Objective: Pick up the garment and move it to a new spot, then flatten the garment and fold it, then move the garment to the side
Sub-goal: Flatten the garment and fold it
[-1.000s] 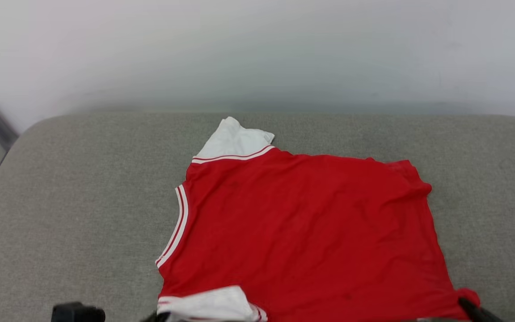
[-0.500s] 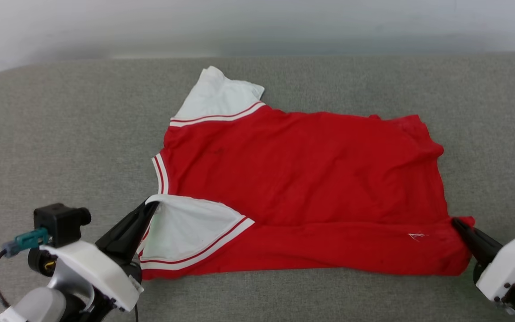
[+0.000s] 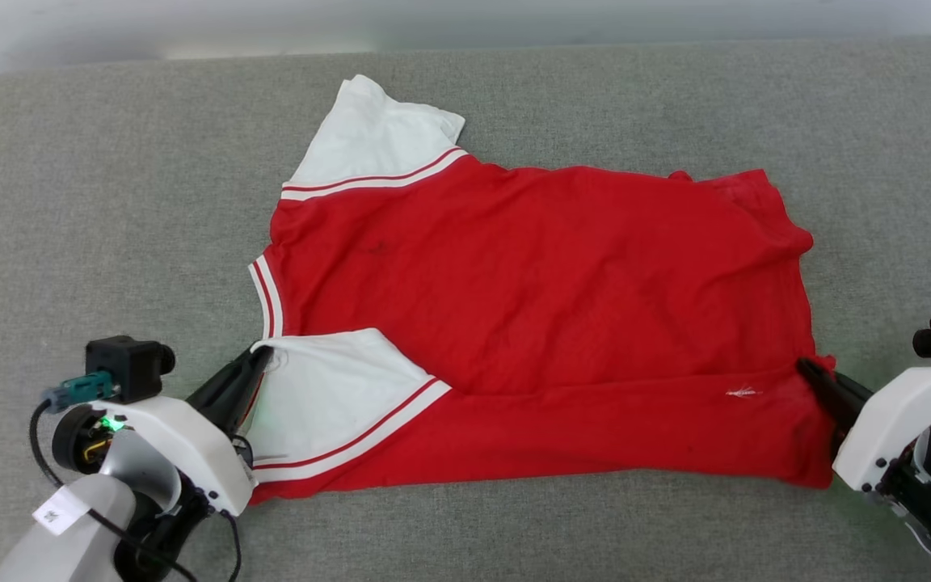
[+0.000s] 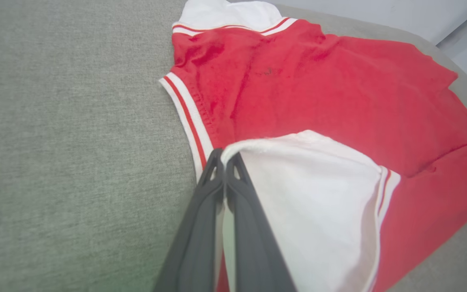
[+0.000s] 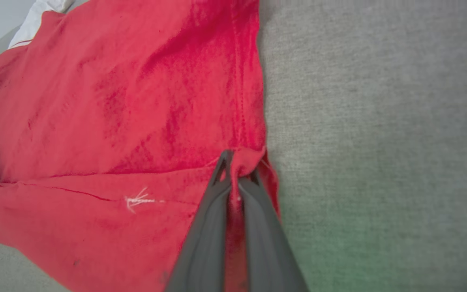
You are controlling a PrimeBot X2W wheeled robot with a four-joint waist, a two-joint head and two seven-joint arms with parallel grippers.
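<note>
Pinching garment [image 3: 546, 307], spread across cushion's [image 3: 110, 202] middle, near edge folded over: left gripper [image 3: 259, 353] clamped on white sleeve [image 3: 328, 396] toward cushion's left, right gripper [image 3: 805, 369] clamped on red hem [image 5: 253, 101] corner toward cushion's right.

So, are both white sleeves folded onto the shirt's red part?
No, only the near sleeve lies folded over the red garment; the far sleeve sticks out onto the grey cushion.

Dark left pincer [image 3: 259, 353], white wrist shell [image 3: 183, 453]
</note>
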